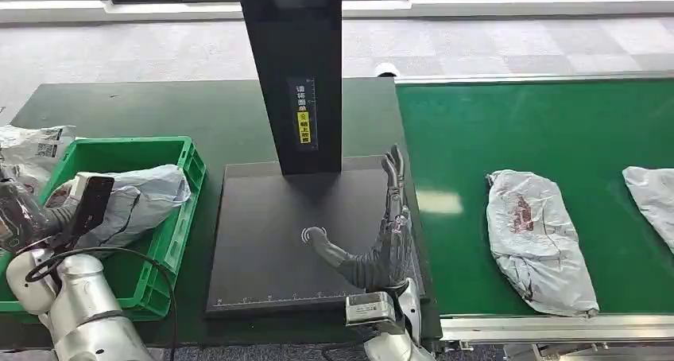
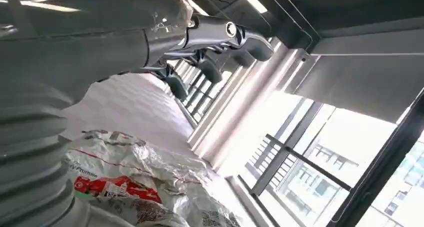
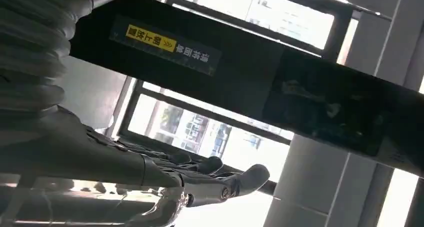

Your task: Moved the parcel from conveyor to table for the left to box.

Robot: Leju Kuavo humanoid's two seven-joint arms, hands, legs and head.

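Observation:
A grey plastic parcel (image 1: 537, 238) lies on the green conveyor belt (image 1: 493, 130), with a second parcel (image 1: 653, 194) at the right edge. My right hand (image 1: 381, 242) hovers over the black platform (image 1: 262, 258) beside the belt, its fingers (image 3: 210, 177) stretched out and apart, thumb spread, holding nothing. Another grey parcel (image 1: 143, 198) lies in the green bin (image 1: 191, 170) at the left. My left hand (image 1: 83, 206) is over that bin next to this parcel, its fingers (image 2: 215, 52) apart and holding nothing.
A black post (image 1: 294, 59) with a yellow label rises from the back of the platform, close to my right hand. More bagged parcels (image 1: 32, 150) lie left of the bin; one with a red label (image 2: 135, 187) is near my left wrist. The conveyor's metal front edge (image 1: 556, 325) runs along the right.

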